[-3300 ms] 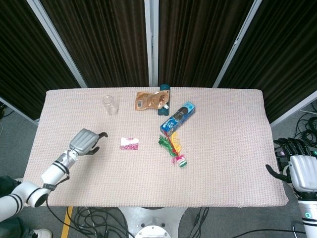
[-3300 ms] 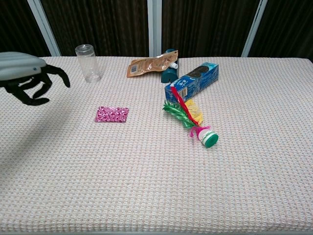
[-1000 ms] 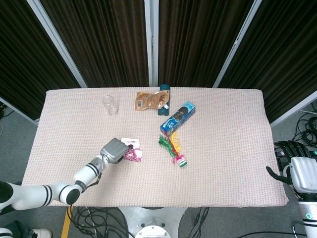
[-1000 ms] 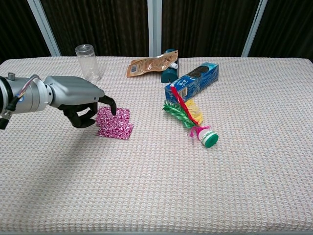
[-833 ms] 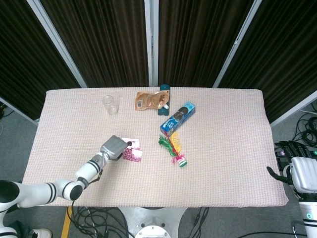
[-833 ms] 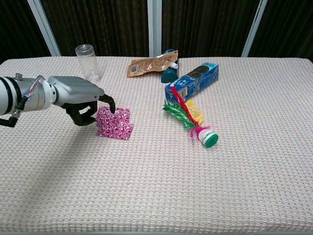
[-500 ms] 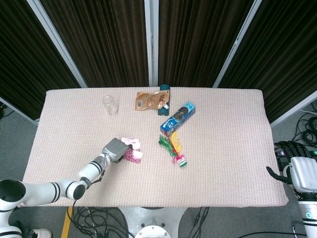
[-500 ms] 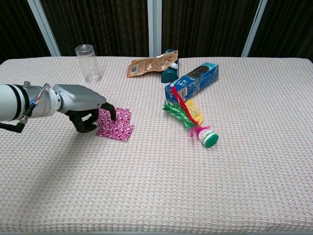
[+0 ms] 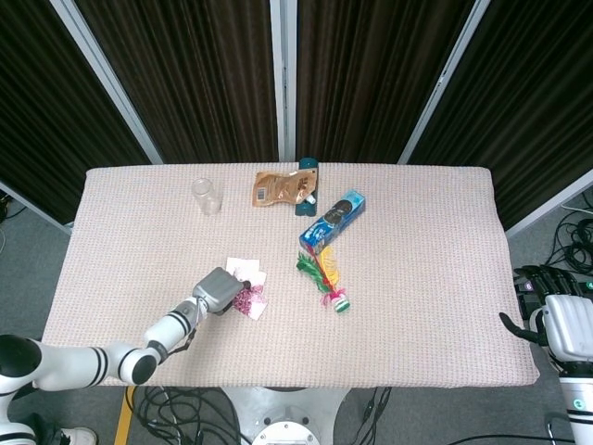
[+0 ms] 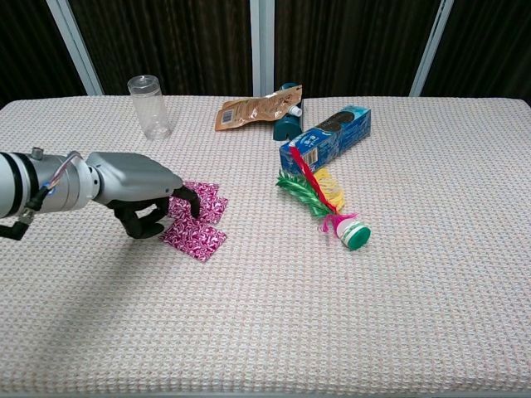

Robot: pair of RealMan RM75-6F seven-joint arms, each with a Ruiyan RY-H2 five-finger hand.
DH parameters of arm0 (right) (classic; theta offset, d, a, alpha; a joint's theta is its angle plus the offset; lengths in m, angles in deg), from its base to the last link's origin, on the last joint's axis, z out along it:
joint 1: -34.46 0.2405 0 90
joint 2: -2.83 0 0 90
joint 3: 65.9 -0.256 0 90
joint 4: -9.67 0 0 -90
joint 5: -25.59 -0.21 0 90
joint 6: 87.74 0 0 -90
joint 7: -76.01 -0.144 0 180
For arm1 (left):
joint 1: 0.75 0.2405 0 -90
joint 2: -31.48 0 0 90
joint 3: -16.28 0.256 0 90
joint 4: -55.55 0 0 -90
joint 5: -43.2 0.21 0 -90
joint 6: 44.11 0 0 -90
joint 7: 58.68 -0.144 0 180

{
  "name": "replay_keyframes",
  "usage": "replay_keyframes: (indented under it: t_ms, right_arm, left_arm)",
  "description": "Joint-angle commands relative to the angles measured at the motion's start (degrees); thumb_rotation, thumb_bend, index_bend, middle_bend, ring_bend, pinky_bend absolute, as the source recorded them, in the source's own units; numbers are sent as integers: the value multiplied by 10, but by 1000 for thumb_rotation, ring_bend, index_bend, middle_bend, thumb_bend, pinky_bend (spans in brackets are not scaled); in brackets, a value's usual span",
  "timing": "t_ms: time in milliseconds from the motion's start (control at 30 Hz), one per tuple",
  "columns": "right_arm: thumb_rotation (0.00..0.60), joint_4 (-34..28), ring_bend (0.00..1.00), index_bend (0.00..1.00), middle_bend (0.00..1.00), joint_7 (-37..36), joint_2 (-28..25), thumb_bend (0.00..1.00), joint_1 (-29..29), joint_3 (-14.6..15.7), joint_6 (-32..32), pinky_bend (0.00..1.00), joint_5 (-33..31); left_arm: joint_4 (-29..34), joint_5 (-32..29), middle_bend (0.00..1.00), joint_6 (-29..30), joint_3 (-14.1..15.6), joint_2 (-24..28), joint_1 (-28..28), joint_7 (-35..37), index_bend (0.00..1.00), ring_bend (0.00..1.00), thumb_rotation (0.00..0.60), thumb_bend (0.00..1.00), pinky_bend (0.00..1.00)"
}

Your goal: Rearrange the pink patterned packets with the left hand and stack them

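Three pink patterned packets lie overlapped left of the table's middle. The rear one (image 10: 207, 197) lies flat, and in the head view it shows a white edge (image 9: 246, 269). The front packet (image 10: 196, 240) (image 9: 249, 302) is turned cornerwise and sticks out toward the front edge. My left hand (image 10: 139, 196) (image 9: 219, 288) is bent over their left side, one fingertip (image 10: 192, 204) on the packets. My right hand (image 9: 556, 320) hangs off the table's right edge, holding nothing.
A clear cup (image 10: 149, 106) stands at the back left. A brown pouch (image 10: 257, 108), a teal bottle (image 10: 286, 124) and a blue cookie box (image 10: 325, 139) lie at the back middle. A feathered shuttlecock (image 10: 328, 203) lies right of the packets.
My left hand came in from the left, took hold of the pile and slid one packet. It has now drawn that packet toward the front edge, so three packets show, spread out.
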Motion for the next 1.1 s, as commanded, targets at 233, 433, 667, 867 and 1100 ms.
replay_keyframes:
  t_ms: [233, 433, 667, 867, 1100]
  right_arm:
    - [483, -1, 140, 236, 202, -1, 0, 126, -2, 2, 3, 138, 2]
    - [484, -1, 140, 236, 203, -2, -2, 125, -5, 1, 5, 138, 0]
    - [480, 0, 139, 236, 201, -4, -1, 127, -6, 1, 4, 138, -1]
    - [486, 3, 140, 235, 202, -7, -1, 125, -6, 1, 3, 138, -2]
    - [484, 3, 140, 235, 203, -6, 2, 125, -2, 0, 0, 138, 1]
  left_arm:
    - [-2, 6, 845, 34, -9, -8, 7, 3, 292, 837, 600, 545, 934]
    - [-47, 19, 845, 25, -18, -38, 7, 21, 292, 837, 600, 545, 934]
    - [-81, 17, 845, 4, -20, -58, 4, 27, 292, 837, 600, 545, 933]
    - [-83, -10, 845, 2, -11, -46, 10, 16, 293, 836, 600, 545, 931]
    - [-54, -12, 845, 17, 7, -13, 26, 7, 293, 836, 600, 545, 927]
